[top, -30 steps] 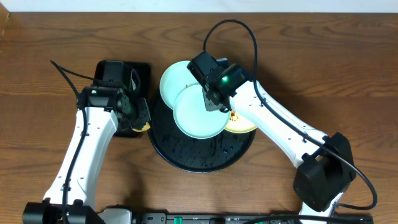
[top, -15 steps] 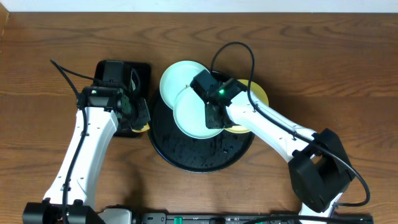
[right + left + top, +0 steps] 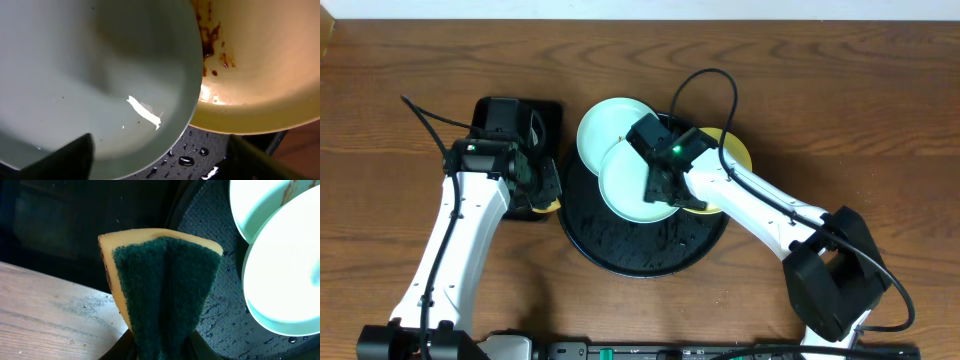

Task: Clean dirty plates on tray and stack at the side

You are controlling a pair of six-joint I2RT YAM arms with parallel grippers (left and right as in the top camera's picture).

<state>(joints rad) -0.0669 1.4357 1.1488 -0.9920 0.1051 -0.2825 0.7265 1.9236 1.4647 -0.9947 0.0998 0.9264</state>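
Overhead, the count on the wooden table (image 3: 380,100) is two arms, two trays, one sponge and three plates: two mint-green, one yellow.

At left, the left arm (image 3: 460,230) reaches from the near edge toward the far side, its wrist bent right over the rectangular black tray (image 3: 548,115). The left gripper (image 3: 542,188) is clamped on the sponge (image 3: 160,285). In the left wrist view the sponge is pinched into a fold, green scouring face outward and yellow foam at its edges, just left of the rim of the round black tray (image 3: 620,245).

That round tray sits at centre, wet with droplets. The near mint-green plate (image 3: 630,185) lies on its far half and overlaps the far mint-green plate (image 3: 605,125), which hangs out past the tray's far rim. The yellow plate (image 3: 735,150) sits at the tray's far right. Its middle is hidden under the arm, so how much of it rests on the tray cannot be told.

At right, the right arm (image 3: 760,205) angles from the near right corner up and left across the tray. The right gripper (image 3: 670,190) is poised where the near mint-green plate meets the yellow one. In the right wrist view its fingertips (image 3: 75,157) stand wide apart and grip nothing, with the mint rim and the brown-smeared yellow plate between them.
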